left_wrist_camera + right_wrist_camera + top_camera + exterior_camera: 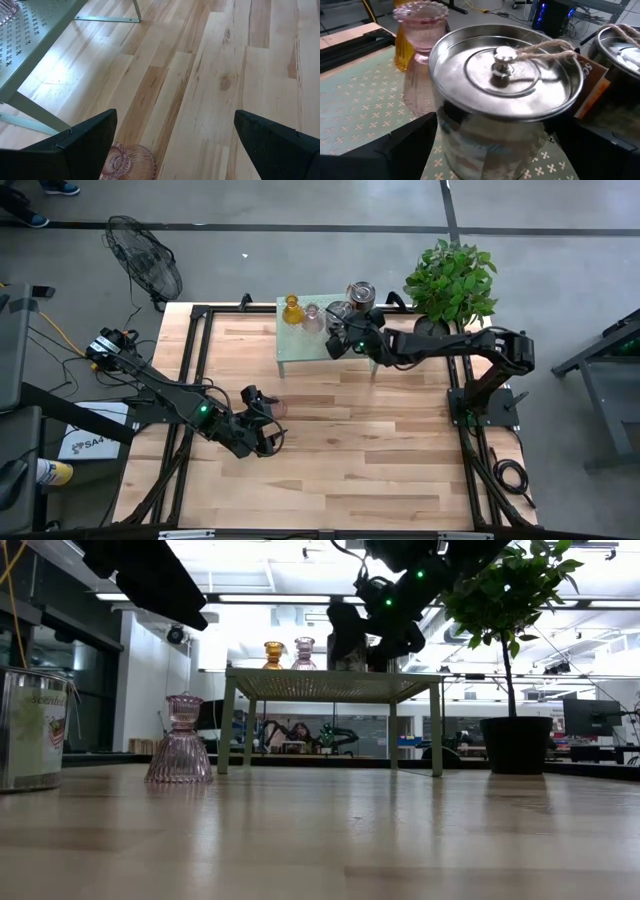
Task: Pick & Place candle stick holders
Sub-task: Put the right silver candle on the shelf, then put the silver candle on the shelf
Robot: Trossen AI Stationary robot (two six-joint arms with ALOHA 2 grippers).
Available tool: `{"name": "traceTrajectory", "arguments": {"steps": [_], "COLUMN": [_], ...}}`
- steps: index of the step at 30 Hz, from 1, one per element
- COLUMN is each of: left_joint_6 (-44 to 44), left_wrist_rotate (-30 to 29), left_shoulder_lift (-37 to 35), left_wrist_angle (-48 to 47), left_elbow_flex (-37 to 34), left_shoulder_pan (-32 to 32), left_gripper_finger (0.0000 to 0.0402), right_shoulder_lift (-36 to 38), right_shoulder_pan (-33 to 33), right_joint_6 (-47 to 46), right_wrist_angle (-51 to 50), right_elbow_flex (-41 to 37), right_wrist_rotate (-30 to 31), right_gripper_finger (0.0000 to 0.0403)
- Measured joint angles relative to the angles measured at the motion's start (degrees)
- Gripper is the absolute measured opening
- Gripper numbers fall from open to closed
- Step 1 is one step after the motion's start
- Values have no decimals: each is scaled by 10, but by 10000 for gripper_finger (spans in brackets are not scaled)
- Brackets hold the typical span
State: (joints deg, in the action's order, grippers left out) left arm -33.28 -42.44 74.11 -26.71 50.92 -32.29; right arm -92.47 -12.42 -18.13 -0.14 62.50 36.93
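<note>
On the pale green stand (310, 340) at the far side stand an amber holder (291, 310), a pink glass holder (312, 317) and two silvery tins (360, 292). My right gripper (495, 131) is open at the stand, one finger on either side of the nearer lidded tin (505, 85); I see no touch. A second pink holder (180, 740) stands on its base on the wood table. My left gripper (175, 114) hangs open just above and beside that holder (125, 162). Another silvery tin (30, 730) stands at the low view's left edge.
A potted plant (452, 280) stands at the far right, close behind my right arm. The stand's thin legs (107, 19) reach down to the table near my left gripper. Bare wood (380, 450) stretches across the near half of the table.
</note>
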Motion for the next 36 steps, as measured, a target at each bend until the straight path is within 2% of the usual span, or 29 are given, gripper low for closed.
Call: {"name": "traceTrajectory", "arguments": {"steps": [19, 28, 36], "left_joint_6": [0, 0, 0], "left_wrist_rotate": [0, 1, 1], "left_shoulder_lift": [0, 0, 0], "left_wrist_angle": [0, -4, -5], "left_elbow_flex": [0, 0, 0], "left_shoulder_pan": [0, 0, 0], "left_gripper_finger": [396, 396, 396], "right_shoulder_lift": [46, 86, 114], "right_shoulder_pan": [14, 25, 89], "right_joint_6": [-1, -40, -69], "right_wrist_angle": [-22, -136, -236], "right_elbow_flex": [0, 0, 0], "right_wrist_rotate": [2, -14, 15], "right_gripper_finger": [390, 390, 390]}}
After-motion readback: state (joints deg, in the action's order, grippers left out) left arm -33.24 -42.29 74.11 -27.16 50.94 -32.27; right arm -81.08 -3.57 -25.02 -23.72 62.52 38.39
